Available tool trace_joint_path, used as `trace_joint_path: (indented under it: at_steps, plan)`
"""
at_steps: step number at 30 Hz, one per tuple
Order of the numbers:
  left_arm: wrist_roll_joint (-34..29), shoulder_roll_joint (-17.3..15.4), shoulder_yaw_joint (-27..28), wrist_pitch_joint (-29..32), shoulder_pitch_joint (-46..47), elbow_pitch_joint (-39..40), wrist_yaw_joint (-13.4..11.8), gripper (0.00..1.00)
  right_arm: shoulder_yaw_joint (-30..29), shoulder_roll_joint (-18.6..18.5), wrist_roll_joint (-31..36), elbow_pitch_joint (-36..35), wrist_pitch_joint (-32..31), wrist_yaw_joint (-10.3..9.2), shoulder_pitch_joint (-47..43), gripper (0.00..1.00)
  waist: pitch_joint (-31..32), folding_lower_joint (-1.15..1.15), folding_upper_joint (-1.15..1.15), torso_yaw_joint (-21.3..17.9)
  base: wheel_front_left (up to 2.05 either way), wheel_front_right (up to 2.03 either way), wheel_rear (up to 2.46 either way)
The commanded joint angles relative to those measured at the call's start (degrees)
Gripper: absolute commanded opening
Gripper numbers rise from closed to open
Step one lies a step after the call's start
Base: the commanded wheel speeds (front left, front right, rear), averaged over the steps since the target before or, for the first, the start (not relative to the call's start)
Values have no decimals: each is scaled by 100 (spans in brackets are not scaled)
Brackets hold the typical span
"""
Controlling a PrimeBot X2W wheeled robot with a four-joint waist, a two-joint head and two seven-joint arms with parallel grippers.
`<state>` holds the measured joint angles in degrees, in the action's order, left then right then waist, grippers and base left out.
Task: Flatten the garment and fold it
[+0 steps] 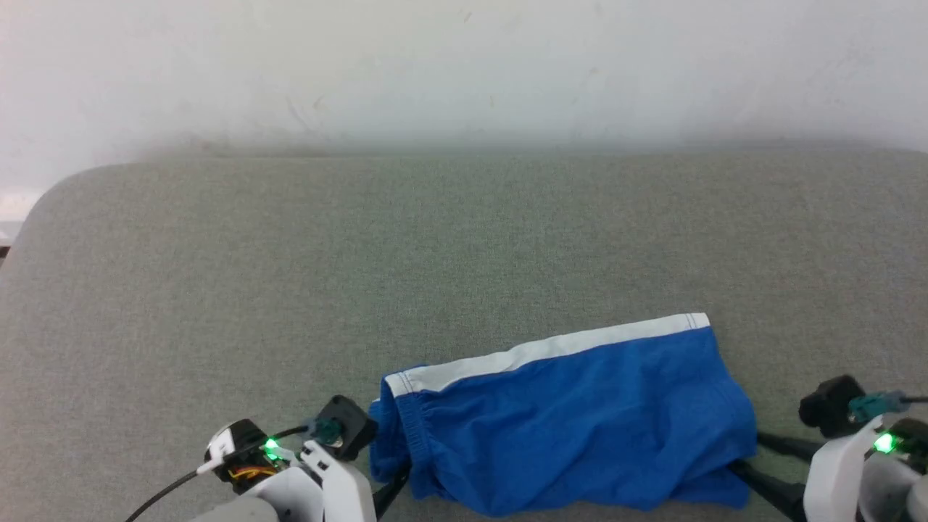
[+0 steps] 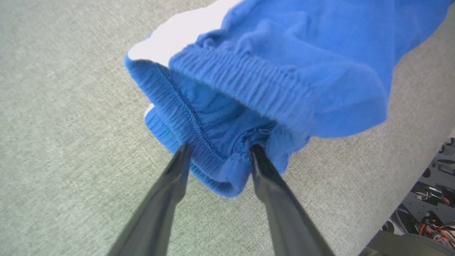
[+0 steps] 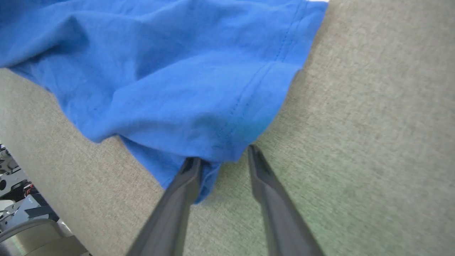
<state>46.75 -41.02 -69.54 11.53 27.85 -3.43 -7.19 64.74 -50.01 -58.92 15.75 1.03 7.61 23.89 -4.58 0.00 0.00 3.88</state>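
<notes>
Shorts (image 1: pixel 573 420): doubled over once, rumpled, at cushion (image 1: pixel 362 254) front edge. Left gripper (image 2: pixel 219 147) parted astride waistband (image 2: pixel 241 81), right gripper (image 3: pixel 222 154) parted at hem (image 3: pixel 249 96) corner. Smoothing and further folding probably left.

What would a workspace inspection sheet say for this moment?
Surface: grey fabric surface, flat.
Job's things: blue shorts near the front edge, rumpled; white band along the far side, waistband toward the robot's left.
Clutter: nothing seen.
Grippers: left gripper open, fingers either side of the bunched waistband end; right gripper open at the hem corner, one finger against the cloth, the other over bare surface.
Cables: black cable at the left wrist; short lead at the right wrist camera.
Surroundings: pale wall behind the surface.
</notes>
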Motion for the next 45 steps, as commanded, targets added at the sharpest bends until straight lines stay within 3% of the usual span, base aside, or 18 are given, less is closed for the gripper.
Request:
trace_joint_path:
  at_steps: [1,4,6,7,8,9,10,11,15,18,22,26,29,37,38,40,45]
  plan:
    - [-63,-75,120,-220,-135,54,-165,100,-264,-116,125,-113,-160,-12,-56,100,164,0,0,5,0,0,0]
    - [-110,-234,320,-559,-251,314,-488,100,-704,-449,285,-506,-456,-12,-24,100,260,0,0,28,0,0,0]
    - [-67,-279,625,-934,-348,537,-881,100,-1042,-664,437,-781,-688,-12,52,100,280,0,0,49,0,0,0]
    - [-143,-312,732,-1131,-366,603,-1054,100,-1226,-728,474,-910,-816,-12,94,100,282,0,0,63,0,0,0]
    - [-143,-312,732,-1131,-366,603,-1054,100,-1226,-728,474,-910,-816,-12,94,100,282,0,0,63,0,0,0]
    - [-232,-338,837,-1322,-378,621,-1243,100,-1412,-756,500,-1017,-947,-12,136,100,279,0,0,75,0,0,0]
    - [-486,-357,989,-1686,-368,591,-1605,100,-1716,-757,631,-1185,-1262,-12,229,100,272,0,0,100,0,0,0]
    - [-486,-357,989,-1686,-368,591,-1605,100,-1716,-757,631,-1185,-1262,-12,229,100,272,0,0,100,0,0,0]
    - [-662,-134,1460,-2415,-425,553,-2253,100,-2114,-493,753,-1256,-2106,-12,278,100,215,0,0,176,0,0,0]
    - [-924,41,1773,-2605,-501,541,-2675,100,-2306,-151,744,-1032,-2706,-12,223,100,149,0,0,227,0,0,0]
    - [-1303,360,2359,-2648,-736,656,-3020,100,-2444,254,785,-609,-3238,-12,83,100,36,0,0,323,0,0,0]
    - [-1877,747,3101,-2651,-1157,890,-3183,100,-2481,614,907,-303,-3468,-12,-87,100,-84,0,0,409,0,0,0]
    - [-2239,1105,3707,-2651,-1566,1101,-3169,100,-2501,951,916,2,-3551,-12,-260,100,-143,0,0,425,0,0,0]
    - [-3028,1855,4615,-2652,-2472,1022,-2709,100,-2395,1631,982,598,-3428,-12,-637,100,-211,0,0,454,0,0,0]
    - [-3105,1940,4713,-2652,-2542,1005,-2641,100,-2430,1673,963,616,-3368,-12,-635,70,-214,0,0,439,0,0,0]
    - [-3256,2092,4889,-2652,-2657,981,-2498,100,-2485,1703,959,620,-3238,-12,-584,0,-211,0,0,408,0,0,0]
    - [-3601,2392,5240,-2652,-2793,983,-2145,100,-2692,1518,941,415,-2904,-12,-305,0,-168,0,0,330,0,0,0]
